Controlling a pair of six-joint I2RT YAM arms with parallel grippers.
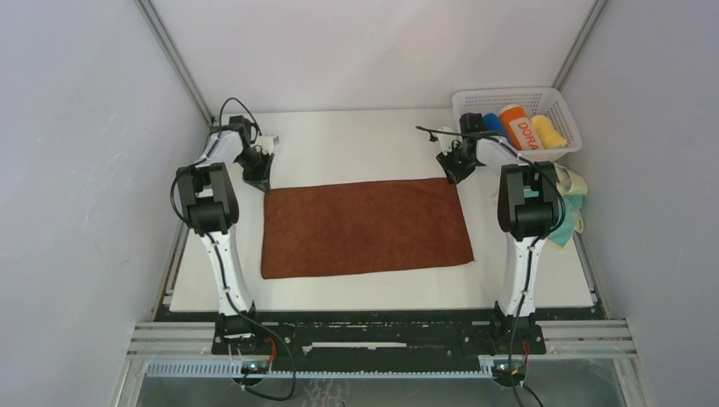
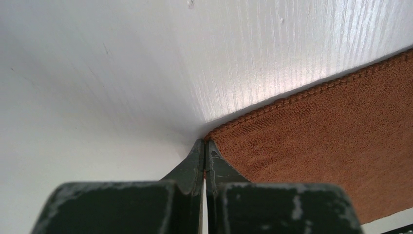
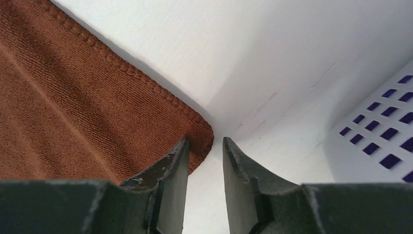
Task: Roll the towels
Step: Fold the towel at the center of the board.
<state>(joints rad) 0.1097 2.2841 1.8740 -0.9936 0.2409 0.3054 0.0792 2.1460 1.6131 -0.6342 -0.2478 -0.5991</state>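
The rust-brown towel lies flat and spread out on the white table. My left gripper is down at its far left corner. In the left wrist view the gripper is shut, with a sliver of the towel's corner pinched between the tips. My right gripper is at the far right corner. In the right wrist view it is open, one finger over the towel's corner and the other over bare table. The teal towel with a pale yellow side lies crumpled at the table's right edge, behind the right arm.
A white perforated basket stands at the back right, holding blue, bright yellow and orange "DORA" rolls. Its wall shows in the right wrist view. White walls enclose the table on three sides.
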